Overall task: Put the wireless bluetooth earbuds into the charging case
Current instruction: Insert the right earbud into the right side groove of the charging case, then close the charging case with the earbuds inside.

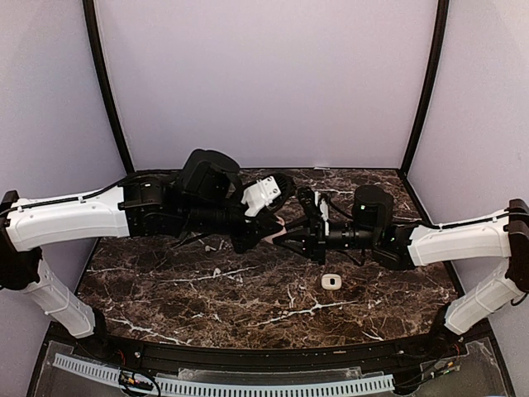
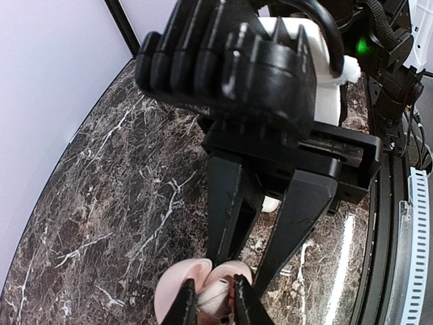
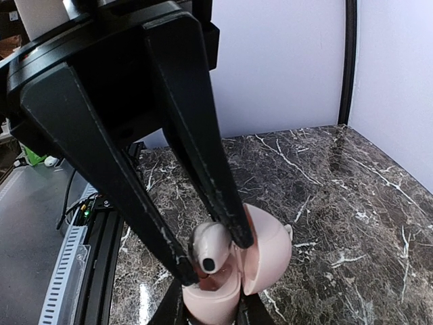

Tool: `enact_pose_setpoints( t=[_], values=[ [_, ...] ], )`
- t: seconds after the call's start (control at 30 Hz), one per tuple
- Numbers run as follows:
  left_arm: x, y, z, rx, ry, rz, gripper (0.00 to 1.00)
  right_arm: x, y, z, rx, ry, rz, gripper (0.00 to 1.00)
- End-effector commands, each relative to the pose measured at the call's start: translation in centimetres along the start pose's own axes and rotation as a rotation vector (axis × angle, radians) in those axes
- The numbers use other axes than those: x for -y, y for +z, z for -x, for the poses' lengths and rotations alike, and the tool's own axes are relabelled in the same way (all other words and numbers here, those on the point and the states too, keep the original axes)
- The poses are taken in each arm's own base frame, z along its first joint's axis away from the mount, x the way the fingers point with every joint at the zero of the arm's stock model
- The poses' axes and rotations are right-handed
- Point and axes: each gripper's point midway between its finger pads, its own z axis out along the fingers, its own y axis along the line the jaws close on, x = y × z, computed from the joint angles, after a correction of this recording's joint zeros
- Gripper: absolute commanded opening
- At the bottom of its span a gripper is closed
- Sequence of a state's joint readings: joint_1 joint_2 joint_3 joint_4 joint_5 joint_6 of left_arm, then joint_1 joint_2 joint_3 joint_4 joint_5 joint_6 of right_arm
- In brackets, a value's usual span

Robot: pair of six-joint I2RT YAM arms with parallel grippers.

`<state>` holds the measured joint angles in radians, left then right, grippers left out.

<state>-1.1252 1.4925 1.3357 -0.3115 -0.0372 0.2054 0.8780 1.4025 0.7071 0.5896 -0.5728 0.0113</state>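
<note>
A pink charging case [image 3: 270, 247] is open, its lid hinged to one side. It is held above the marble table [image 1: 207, 306] where the two arms meet. My right gripper [image 3: 210, 313] is shut on the case's base, and its fingers [image 2: 230, 203] reach down to the case [image 2: 172, 281] in the left wrist view. My left gripper [image 2: 213, 303] is shut on a white earbud [image 2: 215, 292]. In the right wrist view the earbud [image 3: 210, 245] sits at the mouth of the case's cavity, between the left fingers [image 3: 196, 149]. I see no second earbud. In the top view the grippers [image 1: 279, 227] meet mid-table.
A small white case [image 1: 331, 281] lies on the marble in front of the right arm, and it shows behind the right fingers in the left wrist view [image 2: 270, 203]. Lilac walls close in the back and sides. A black rail [image 1: 248, 351] runs along the near edge.
</note>
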Motion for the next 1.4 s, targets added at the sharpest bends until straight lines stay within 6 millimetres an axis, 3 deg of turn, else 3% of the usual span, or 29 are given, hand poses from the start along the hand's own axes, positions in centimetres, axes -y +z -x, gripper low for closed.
enact_pose_setpoints(
  t=[0.0, 0.23, 0.43, 0.57, 0.77, 0.9, 1.13, 1.27, 1.3, 1.37],
  values=[
    [1.1, 0.2, -1.2, -0.062, -0.002, -0.051, 0.21, -0.2, -0.8, 4.6, 0.135, -0.093, -0.012, 0.00],
    [0.9, -0.6, -0.3, -0.033, -0.011, -0.044, 0.37, -0.2, -0.8, 4.4, 0.130, -0.089, -0.013, 0.00],
    [0.7, -1.8, 0.8, 0.018, -0.007, -0.037, 0.40, 0.0, -0.8, 4.1, 0.129, -0.084, -0.018, 0.00],
    [1.3, -4.0, 2.9, 0.133, -0.008, -0.079, 0.43, 0.1, -0.8, 3.7, 0.128, -0.074, -0.018, 0.00],
    [0.9, -5.9, 4.3, 0.203, -0.032, -0.066, 0.42, -0.1, -0.9, 3.7, 0.132, -0.070, -0.004, 0.00],
    [-0.5, -5.8, 4.0, 0.188, -0.055, 0.008, 0.33, -0.5, -1.1, 3.9, 0.139, -0.078, 0.014, 0.00],
    [-1.0, -5.1, 3.5, 0.141, -0.066, 0.035, 0.34, -1.0, -1.2, 4.0, 0.140, -0.094, 0.039, 0.00],
    [-1.3, -5.4, 3.5, 0.161, -0.127, -0.033, 0.42, -1.9, -1.4, 4.3, 0.153, -0.098, 0.082, 0.00],
    [0.0, -5.8, 3.8, 0.180, -0.145, -0.145, 0.47, -2.1, -1.4, 4.2, 0.154, -0.095, 0.096, 0.00],
    [0.6, -6.9, 4.0, 0.220, -0.142, -0.248, 0.54, -2.4, -1.5, 4.3, 0.155, -0.095, 0.112, 0.00]
  ],
)
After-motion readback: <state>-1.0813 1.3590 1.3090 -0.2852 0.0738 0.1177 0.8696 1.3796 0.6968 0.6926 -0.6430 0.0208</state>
